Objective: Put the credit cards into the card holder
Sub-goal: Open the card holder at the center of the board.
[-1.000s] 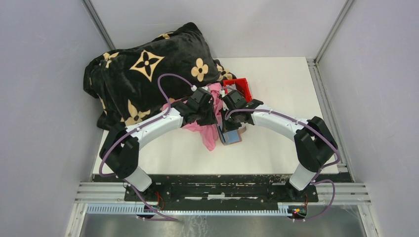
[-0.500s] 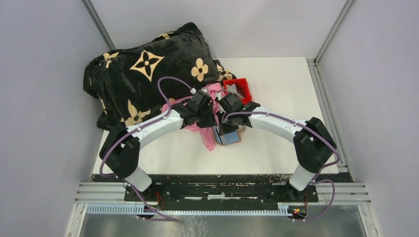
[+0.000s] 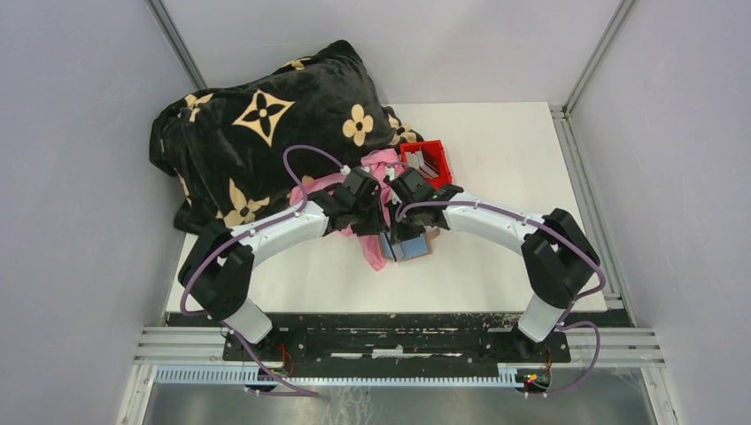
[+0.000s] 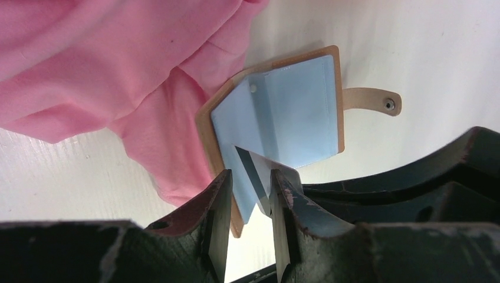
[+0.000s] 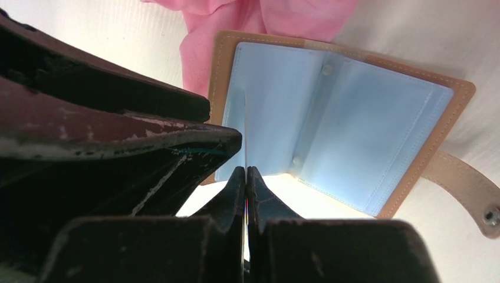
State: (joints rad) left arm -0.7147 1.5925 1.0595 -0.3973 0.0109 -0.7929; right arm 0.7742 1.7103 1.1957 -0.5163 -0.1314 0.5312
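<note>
The card holder (image 4: pixel 301 112) (image 5: pixel 365 135) (image 3: pixel 414 250) lies open on the white table: brown leather, light blue lining, snap tab (image 4: pixel 371 100) to one side. My right gripper (image 5: pixel 246 177) (image 3: pixel 403 232) is shut on a thin credit card (image 5: pixel 244 132), seen edge-on, its far end against the holder's left leaf. In the left wrist view that card (image 4: pixel 253 168) shows a dark stripe. My left gripper (image 4: pixel 247 203) (image 3: pixel 383 230) stands with its jaws apart over the holder's near corner, the card's end between them. More credit cards (image 3: pixel 425 164) lie in the red bin.
A pink cloth (image 3: pixel 376 252) (image 4: pixel 118 65) lies bunched against the card holder's left side, under both grippers. The red bin (image 3: pixel 436 150) stands just behind them. A large black blanket with tan flowers (image 3: pixel 257 133) fills the table's back left.
My right arm has brought the card leftward and down onto the open card holder. My left gripper has edged slightly toward the near side. Both jaw gaps are unchanged.
</note>
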